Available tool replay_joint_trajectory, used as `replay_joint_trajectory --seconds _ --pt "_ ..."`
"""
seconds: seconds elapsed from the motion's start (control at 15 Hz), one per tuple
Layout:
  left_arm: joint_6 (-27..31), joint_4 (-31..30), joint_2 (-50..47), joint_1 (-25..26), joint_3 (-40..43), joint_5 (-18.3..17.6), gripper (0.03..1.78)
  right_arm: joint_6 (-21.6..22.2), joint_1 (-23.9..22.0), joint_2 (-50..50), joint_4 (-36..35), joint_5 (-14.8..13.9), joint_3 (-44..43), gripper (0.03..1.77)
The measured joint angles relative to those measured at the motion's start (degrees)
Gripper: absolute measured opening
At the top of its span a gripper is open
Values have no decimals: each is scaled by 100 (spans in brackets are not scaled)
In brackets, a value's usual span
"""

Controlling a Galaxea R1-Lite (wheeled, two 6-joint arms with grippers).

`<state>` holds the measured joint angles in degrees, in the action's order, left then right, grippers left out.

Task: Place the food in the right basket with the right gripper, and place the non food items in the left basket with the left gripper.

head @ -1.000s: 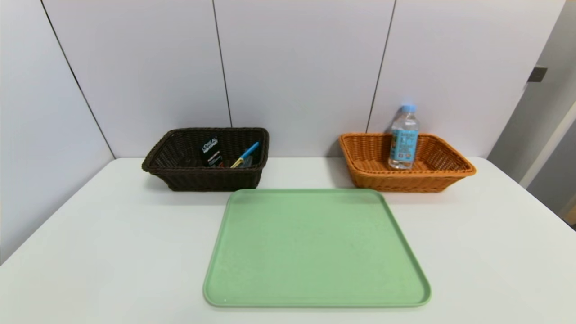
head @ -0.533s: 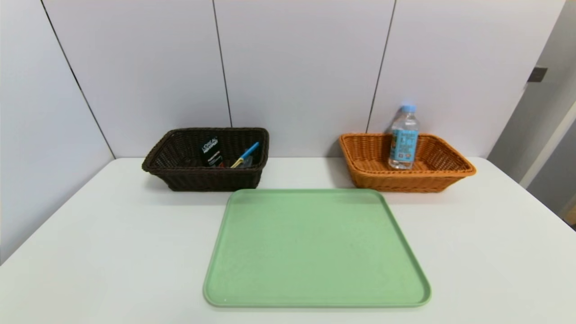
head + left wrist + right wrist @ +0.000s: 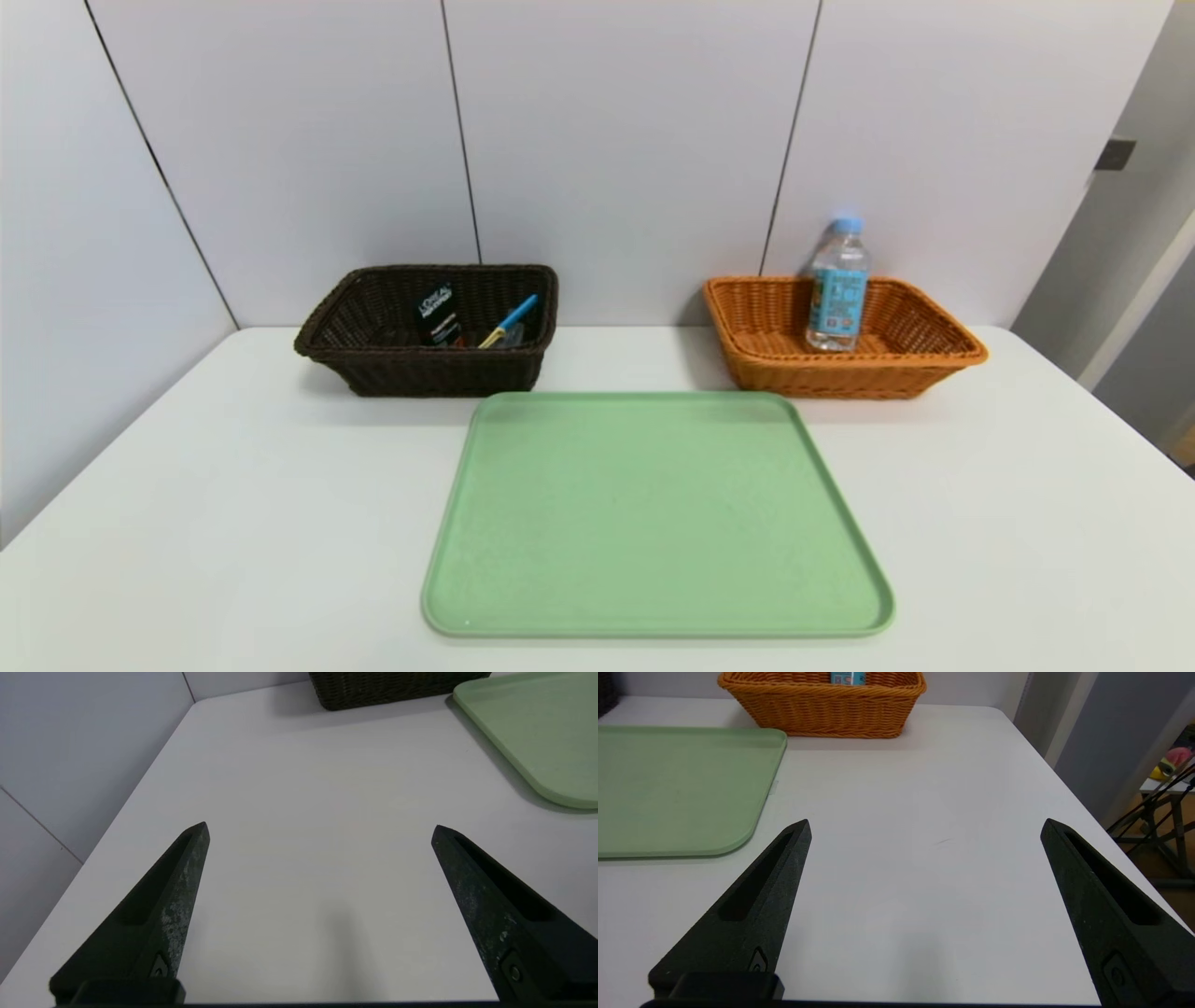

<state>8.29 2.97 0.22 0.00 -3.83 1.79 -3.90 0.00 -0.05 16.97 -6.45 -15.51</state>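
Sorting looks finished: clear plastic water bottle [image 3: 837,286] stands in the orange wicker basket [image 3: 920,359], black packet [image 3: 437,315] and blue pen [image 3: 512,319] lie in the dark wicker basket [image 3: 327,341]. Left gripper [image 3: 320,828] and right gripper [image 3: 924,826] hover over the white counter [image 3: 233,485], fingers spread, holding nothing. The upright bottle could topple if the basket gets bumped.

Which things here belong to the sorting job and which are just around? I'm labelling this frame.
Job:
- dark basket holding a black packet and blue pen
- orange basket holding a water bottle
- left gripper, open
- right gripper, open

Just there:
- green tray, nothing on it
- white table
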Motion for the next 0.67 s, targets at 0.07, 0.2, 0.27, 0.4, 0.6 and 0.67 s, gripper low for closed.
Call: replay_joint_trajectory --seconds 0.07,0.2,0.27,0.4,0.6,0.67 --pt "5 -94 -9 0 74 -100 169 -26 0 0 -311 1 291 170" --pt "11 -116 -12 0 227 -313 169 -150 0 0 -1006 61 887 170" --pt "-11 -182 -15 -5 295 -368 169 -141 0 0 -1375 227 1087 170" --pt "-41 -268 -17 -5 358 -424 169 -48 0 0 -1640 666 1389 170" --pt "-265 -277 -17 0 380 -399 169 5 7 0 -1668 801 1524 170" --pt "-306 -279 -17 0 380 -391 169 -9 5 0 -1675 801 1541 170"
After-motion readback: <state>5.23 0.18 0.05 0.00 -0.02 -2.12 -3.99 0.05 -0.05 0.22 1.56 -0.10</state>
